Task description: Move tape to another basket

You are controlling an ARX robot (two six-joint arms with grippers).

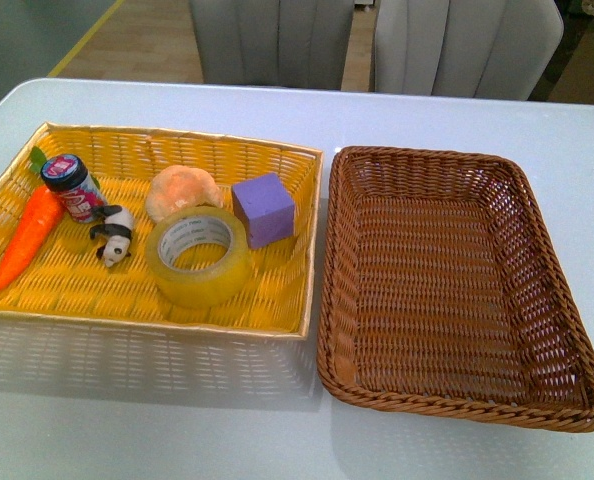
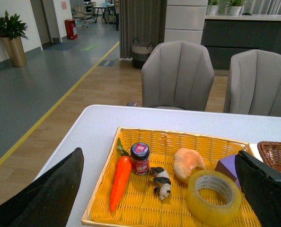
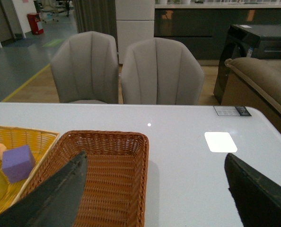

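Left fingers [image 2: 50,194] and right fingers [image 3: 55,198] are hanging apart, empty; I am judging the tape [image 1: 198,256] light, stiff, slick, best pinched across one wall.

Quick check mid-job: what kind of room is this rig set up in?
Probably an open-plan office or showroom lounge: grey padded chairs at a white table, a grey hallway floor with a yellow line, and a leafy plant in a tan pot.

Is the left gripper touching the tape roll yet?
Apart. The front view shows the tape lying in the yellow basket with no gripper near it; the left gripper hangs open, short of it.
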